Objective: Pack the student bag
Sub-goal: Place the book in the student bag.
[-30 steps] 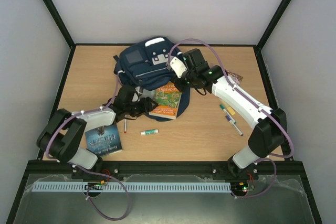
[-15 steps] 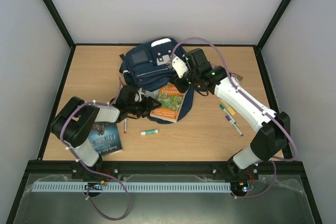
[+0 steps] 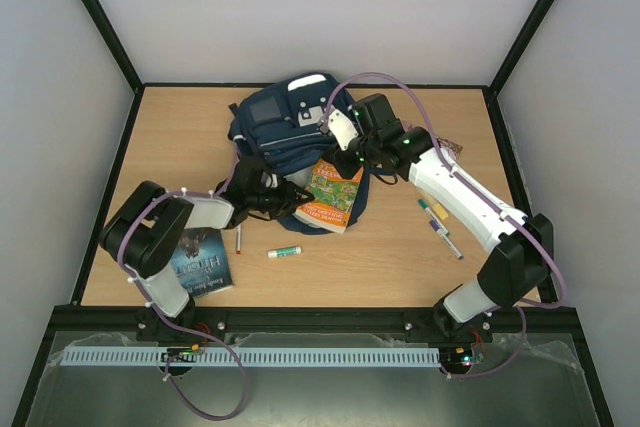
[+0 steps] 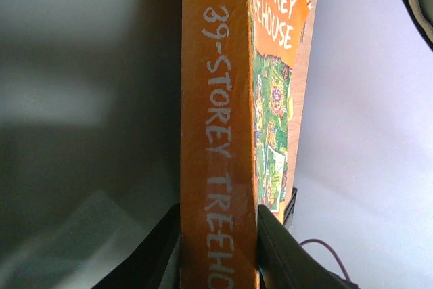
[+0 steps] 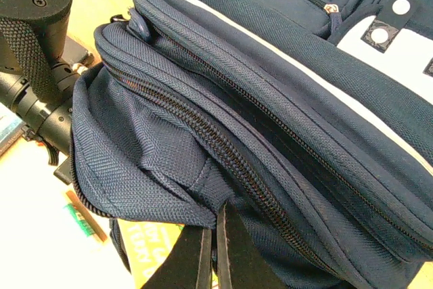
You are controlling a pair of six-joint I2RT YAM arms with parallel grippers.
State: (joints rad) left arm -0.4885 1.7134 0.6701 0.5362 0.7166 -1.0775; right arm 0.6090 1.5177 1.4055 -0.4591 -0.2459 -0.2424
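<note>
The left jaws clench the book (image 4: 216, 133) at the bag's (image 5: 270, 99) mouth; the right jaws pinch the bag's fabric.

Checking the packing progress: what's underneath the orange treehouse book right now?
Navy fabric of the student bag pokes out beneath the orange book along its near and right edges. Anything else under it is covered by the book.

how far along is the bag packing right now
Done: nothing visibly packed in the backpack. In hand: right gripper pinches the backpack's opening edge, left gripper clamps the Treehouse book at its mouth. Left: dark book, glue stick, red pen and markers lie on the table.
</note>
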